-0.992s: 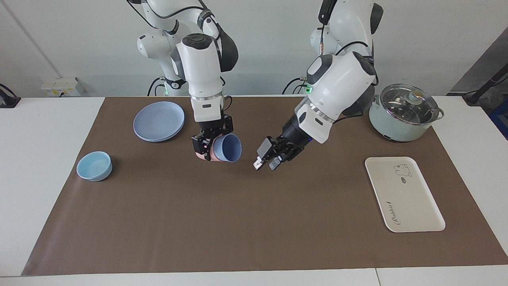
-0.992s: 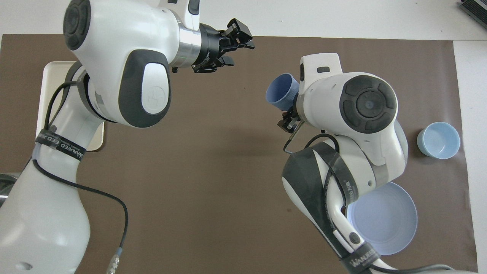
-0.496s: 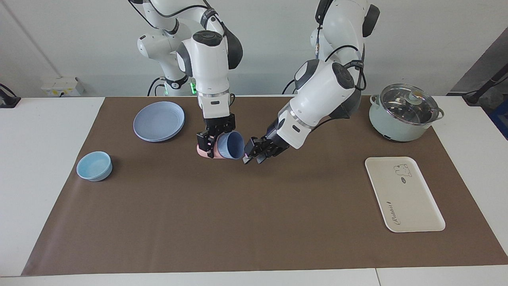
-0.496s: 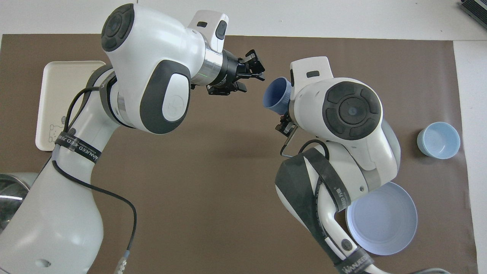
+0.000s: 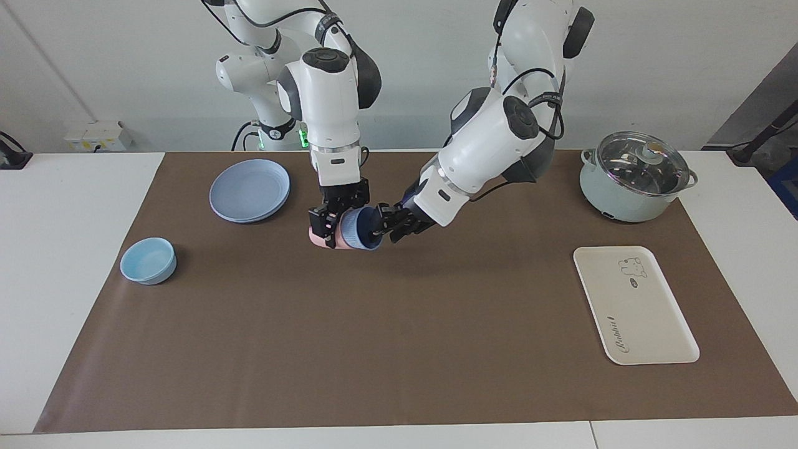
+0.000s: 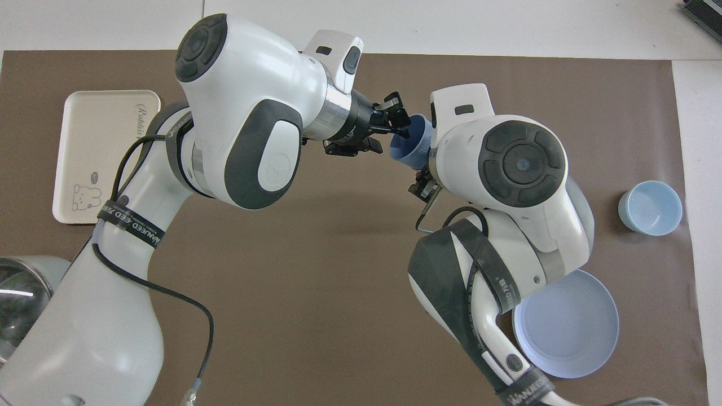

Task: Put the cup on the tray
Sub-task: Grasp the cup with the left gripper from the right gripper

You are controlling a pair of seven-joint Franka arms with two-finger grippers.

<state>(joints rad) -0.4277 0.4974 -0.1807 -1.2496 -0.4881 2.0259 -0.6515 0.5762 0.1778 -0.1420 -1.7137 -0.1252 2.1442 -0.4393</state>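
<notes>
My right gripper (image 5: pixel 328 226) is up over the middle of the mat. It is shut on a pink cup (image 5: pixel 317 237) that lies tilted on its side. The periwinkle-blue cup (image 5: pixel 356 231) is nested in the pink one, its mouth toward the left arm's end. It also shows in the overhead view (image 6: pixel 413 152). My left gripper (image 5: pixel 381 226) is open at the cup's mouth, and in the overhead view (image 6: pixel 399 119) its fingers reach over the rim. The cream-white tray (image 5: pixel 636 305) lies flat and bare at the left arm's end, also in the overhead view (image 6: pixel 90 141).
A lidded pot (image 5: pixel 636 174) stands nearer to the robots than the tray. Stacked round blue plates (image 5: pixel 249 190) and a light-blue bowl (image 5: pixel 148 260) sit toward the right arm's end. A brown mat (image 5: pixel 399 349) covers the table.
My left gripper has swung from over the mat toward the right arm and reached the blue cup's mouth. The right gripper tilted slightly, then held still with both cups.
</notes>
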